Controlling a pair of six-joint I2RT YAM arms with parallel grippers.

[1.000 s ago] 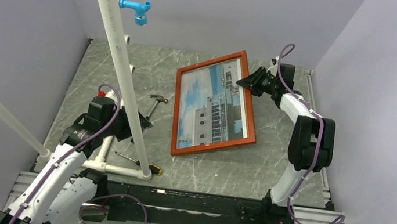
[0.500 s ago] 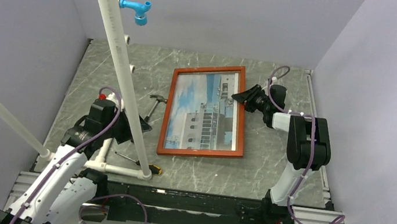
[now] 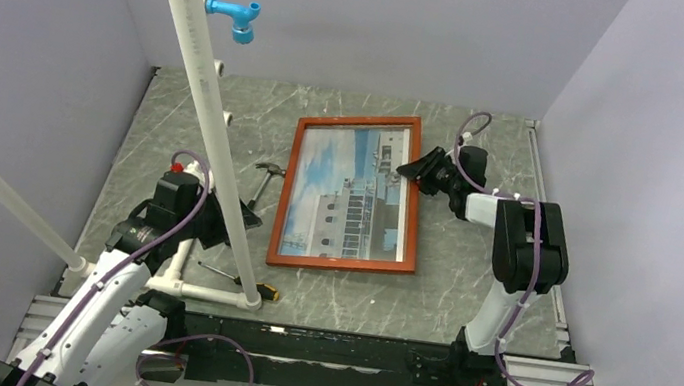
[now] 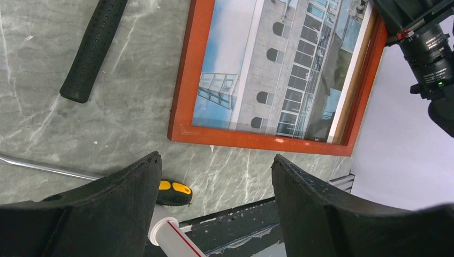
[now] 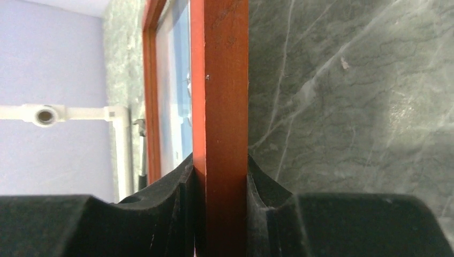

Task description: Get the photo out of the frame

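Observation:
The reddish-brown frame (image 3: 338,262) lies face up in the middle of the table with the photo (image 3: 350,194) of a white building and blue sky still inside it. My right gripper (image 3: 416,171) is shut on the frame's right rail near its far corner. In the right wrist view both fingers press the rail (image 5: 219,80), and a strip of the photo (image 5: 182,80) shows to its left. My left gripper (image 4: 214,160) hangs open and holds nothing, above the table left of the frame's left rail; the photo (image 4: 267,69) lies beyond.
A hammer (image 3: 266,182) lies just left of the frame. A yellow-handled screwdriver (image 3: 245,282) lies near the front edge beside white pipework (image 3: 174,281). A long white pipe (image 3: 204,103) slants across the left side, with a blue fitting (image 3: 233,16) high at the back.
The right gripper has swung the frame from a tilted lie to nearly square with the table and drawn it slightly left. The left arm has stayed put.

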